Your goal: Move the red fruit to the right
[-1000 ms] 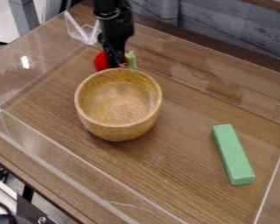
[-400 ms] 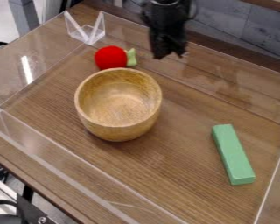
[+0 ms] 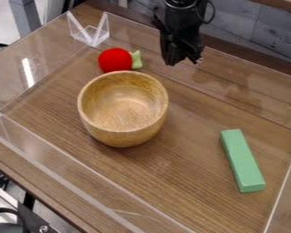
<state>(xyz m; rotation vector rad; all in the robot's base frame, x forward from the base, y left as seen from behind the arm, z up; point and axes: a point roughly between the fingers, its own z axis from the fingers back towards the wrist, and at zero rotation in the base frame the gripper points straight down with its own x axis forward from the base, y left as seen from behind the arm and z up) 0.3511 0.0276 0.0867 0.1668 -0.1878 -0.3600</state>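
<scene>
the red toy fruit (image 3: 115, 60) lies on the bench (image 3: 51, 102) just beyond the far left rim of the wooden bowl (image 3: 123, 109), in the upper left part of the view, beside it rather than inside. it will probably handle as a light, fairly stiff piece, not fragile, though its rounded, smooth-looking skin could roll or slip from a pinch placed too high. the best hold seems to be across the widest part of the red body, low down, with the leafy tip left outside the grip. it looks bright red and roundish, with a small pale-green leafy tip (image 3: 135, 59) pointing toward the right of the view. the end effector (image 3: 171, 60) hangs to the right of the fruit and apart from it, behind the bowl; it is dark and small here, so whether its fingers are spread or pressed together cannot be told, but no fruit is in them. farther out, the green rectangular block (image 3: 242, 160) lies at the lower right.
</scene>
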